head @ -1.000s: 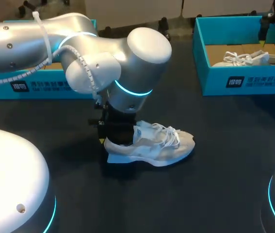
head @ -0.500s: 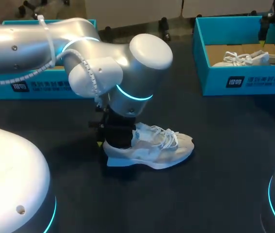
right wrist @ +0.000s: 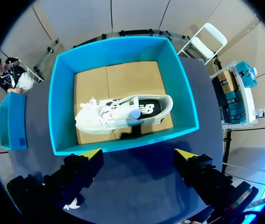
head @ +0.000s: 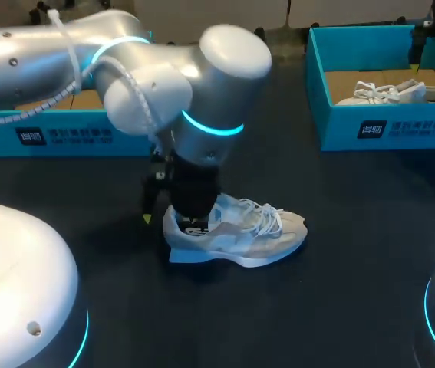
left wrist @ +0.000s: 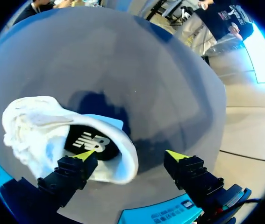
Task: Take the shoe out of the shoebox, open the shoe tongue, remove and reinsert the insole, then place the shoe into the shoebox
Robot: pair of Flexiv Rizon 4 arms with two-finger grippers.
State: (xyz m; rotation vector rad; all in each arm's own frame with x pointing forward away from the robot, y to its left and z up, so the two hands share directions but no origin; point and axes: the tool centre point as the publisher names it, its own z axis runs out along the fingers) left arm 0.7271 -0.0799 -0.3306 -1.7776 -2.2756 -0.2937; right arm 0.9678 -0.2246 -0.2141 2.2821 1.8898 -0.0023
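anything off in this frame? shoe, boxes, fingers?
Nothing stands out. The shoe stands upright on the table with its insole in place, and the left gripper has its fingers open at the heel. The second shoe lies inside the right shoebox.

A white logo marks the black insole [left wrist: 91, 142]; illegible printed labels front the far-left teal cardboard shoebox [head: 87, 138] and the far-right teal cardboard shoebox [head: 416, 126].
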